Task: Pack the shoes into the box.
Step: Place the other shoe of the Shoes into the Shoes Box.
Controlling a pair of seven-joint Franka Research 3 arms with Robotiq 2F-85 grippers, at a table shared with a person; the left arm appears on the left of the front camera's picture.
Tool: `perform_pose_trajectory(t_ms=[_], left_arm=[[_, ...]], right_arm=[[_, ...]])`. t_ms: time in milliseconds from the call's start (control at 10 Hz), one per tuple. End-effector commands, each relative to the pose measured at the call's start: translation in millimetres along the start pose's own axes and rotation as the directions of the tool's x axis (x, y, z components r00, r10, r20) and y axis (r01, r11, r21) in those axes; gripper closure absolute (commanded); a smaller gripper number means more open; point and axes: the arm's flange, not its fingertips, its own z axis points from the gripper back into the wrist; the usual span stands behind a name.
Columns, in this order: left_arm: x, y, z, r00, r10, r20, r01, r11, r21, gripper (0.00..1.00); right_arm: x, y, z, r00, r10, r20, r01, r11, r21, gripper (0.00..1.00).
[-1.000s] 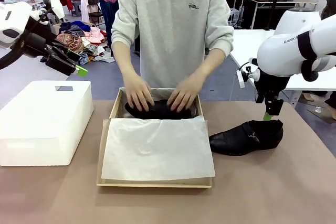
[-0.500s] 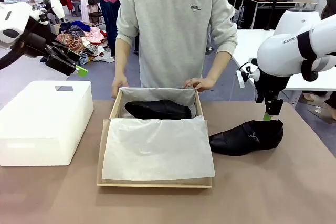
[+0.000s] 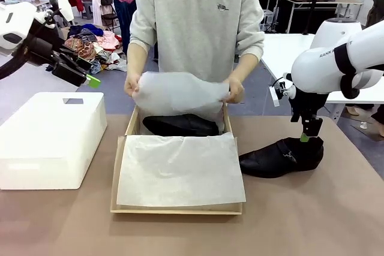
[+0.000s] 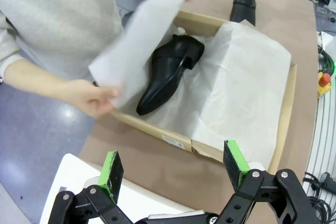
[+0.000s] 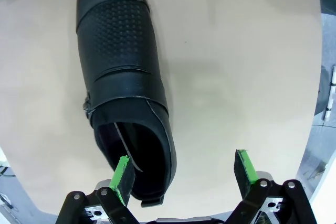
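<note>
Shows, at far left, the left gripper hanging high over the bench, well apart from everything on it, green pads spread wide and nothing between them. Below it, on the bench's left side: a white rounded plastic box, small handle hole on top.

At centre: the tan cardboard shoebox, open and lined with white tissue. Holds one black glossy dress shoe along its far end, pointed toe toward the left wall, low heel toward the right. Carries a flat sheet of tissue paper across its near part, covering the bottom there and reaching the side rims. Behind the shoebox, at the bench's far edge: a person in a grey sweatshirt, both hands raised, one at each end of a second tissue sheet held in the air just above the packed shoe.

At right: the second shoe, outside the shoebox, standing on its sole on bare bench, toe just beside the right wall, heel away from it. Directly over that heel: the right gripper, pointing straight down, pads spread, pinching nothing. In the right wrist view, puts one green pad over the shoe's opening and the other over bare bench beside it. Impossible to tell whether the pad touches the leather.
</note>
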Motion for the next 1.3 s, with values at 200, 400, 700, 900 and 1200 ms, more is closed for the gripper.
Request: perform_pose_trajectory(t_ms=[200, 400, 700, 900, 1200], left_arm=[[-1, 3, 0, 1.0, -0.011, 0.015, 0.011, 1.0, -0.011, 0.0], [-1, 3, 0, 1.0, -0.011, 0.015, 0.011, 1.0, -0.011, 0.0], [-1, 3, 0, 1.0, -0.011, 0.015, 0.011, 1.0, -0.011, 0.0], [-1, 3, 0, 1.0, -0.011, 0.015, 0.011, 1.0, -0.011, 0.0], [-1, 3, 0, 1.0, -0.011, 0.015, 0.011, 1.0, -0.011, 0.0]], right_arm=[[-16, -4, -17, 0.999, 0.041, 0.012, -0.04, 0.999, -0.015, 0.0], [-17, -5, -26, 0.999, 0.043, 0.02, -0.043, 0.999, 0.002, 0.0], [-16, -9, -41, 0.999, 0.033, 0.03, -0.034, 0.999, 0.023, 0.0], [-17, -9, -46, 0.999, 0.033, 0.035, -0.034, 0.999, 0.03, 0.0], [-17, -8, -48, 0.998, 0.034, 0.043, -0.037, 0.998, 0.054, 0.18]])
